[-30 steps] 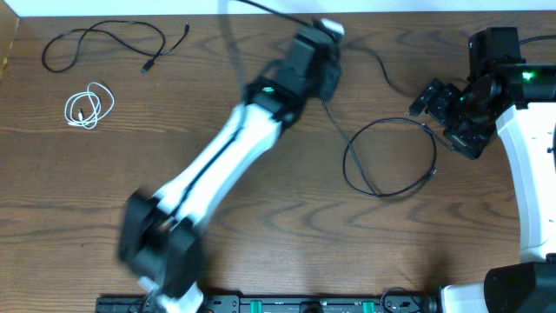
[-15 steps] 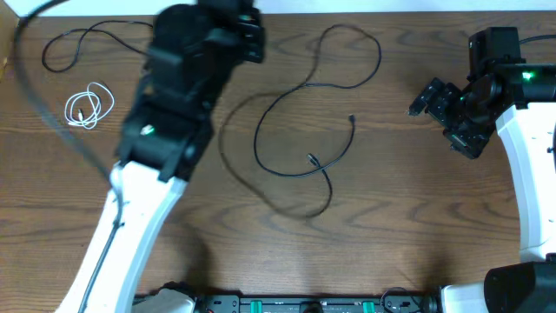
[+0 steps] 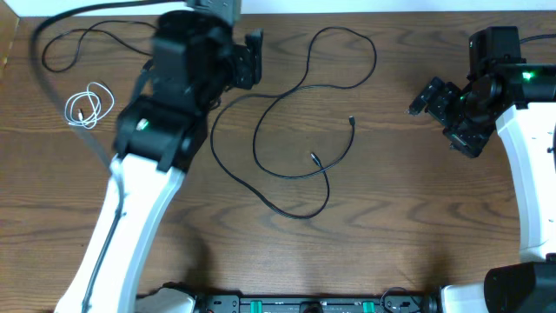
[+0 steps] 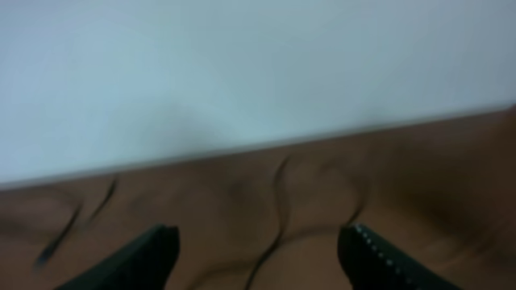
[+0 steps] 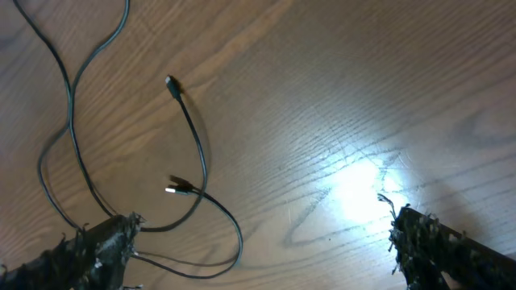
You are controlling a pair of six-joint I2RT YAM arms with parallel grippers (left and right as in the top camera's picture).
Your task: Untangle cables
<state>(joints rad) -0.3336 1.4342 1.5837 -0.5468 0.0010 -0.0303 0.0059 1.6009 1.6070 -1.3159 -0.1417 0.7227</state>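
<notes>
A long thin black cable (image 3: 255, 146) lies spread in loose loops across the middle of the table, its plug ends (image 3: 351, 120) near the centre. My left gripper (image 3: 250, 59) hovers at the far edge just left of it, open and holding nothing. In the blurred left wrist view its fingers (image 4: 153, 254) stand apart with a strand of black cable (image 4: 278, 193) on the wood beyond them. A short white coiled cable (image 3: 89, 106) and another thin black cable (image 3: 73, 35) lie at the far left. My right gripper (image 3: 426, 97) hangs wide open at the right, empty (image 5: 262, 229), with the plug ends (image 5: 171, 82) ahead of it.
The left arm (image 3: 148, 174) slants from the near left edge up to the far edge and covers part of the far-left black cable. Its thick black cord (image 3: 52, 96) arcs over the far left corner. A white wall (image 4: 242, 64) rises behind the table's far edge.
The left arm swung from the far centre to the far left, dragging the black cable out of its tight loop at the right into wide loops mid-table. Its jaws then opened. The right arm stayed still.
</notes>
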